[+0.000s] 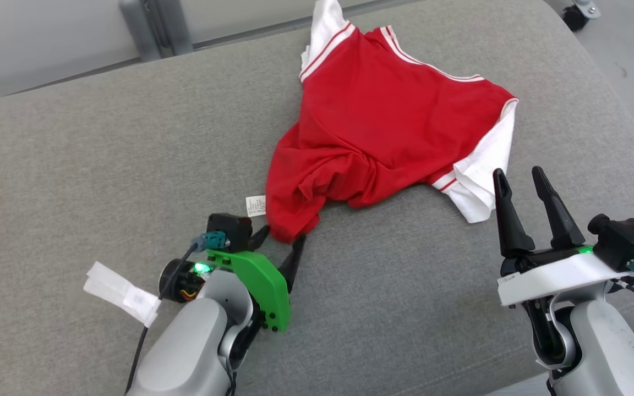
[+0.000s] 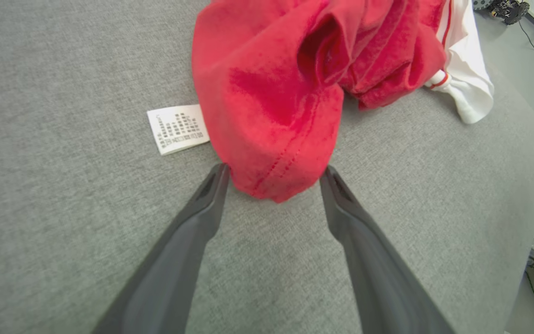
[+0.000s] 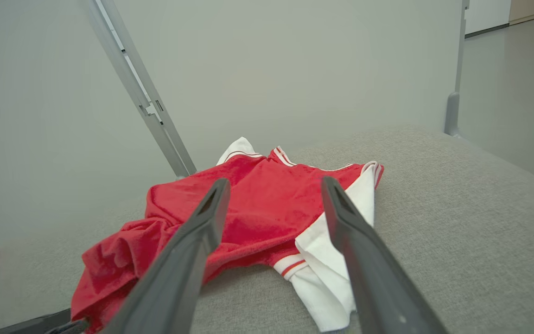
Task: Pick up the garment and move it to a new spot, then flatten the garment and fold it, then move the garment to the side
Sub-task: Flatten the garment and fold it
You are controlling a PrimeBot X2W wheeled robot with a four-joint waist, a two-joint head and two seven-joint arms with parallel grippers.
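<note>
At 7 o'clock the left gripper (image 1: 283,235) sets spread fingers either side of the hem (image 2: 276,185) of the red garment (image 1: 383,121), crumpled from centre to 1 o'clock on the grey cushion (image 1: 102,165). The flattening appears to be in hand, next calling for a pinch. At 4 o'clock the right gripper (image 1: 518,173) hangs released beside the sleeve (image 1: 479,187)

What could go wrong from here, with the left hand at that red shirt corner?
1. The left hand, open, straddles only the tip of the garment at its crumpled hem corner; a shallow pinch might slip on lifting.
2. The right hand hovers open near the white sleeve without gripping it, so a one-sided lift may leave the cloth twisted.
</note>
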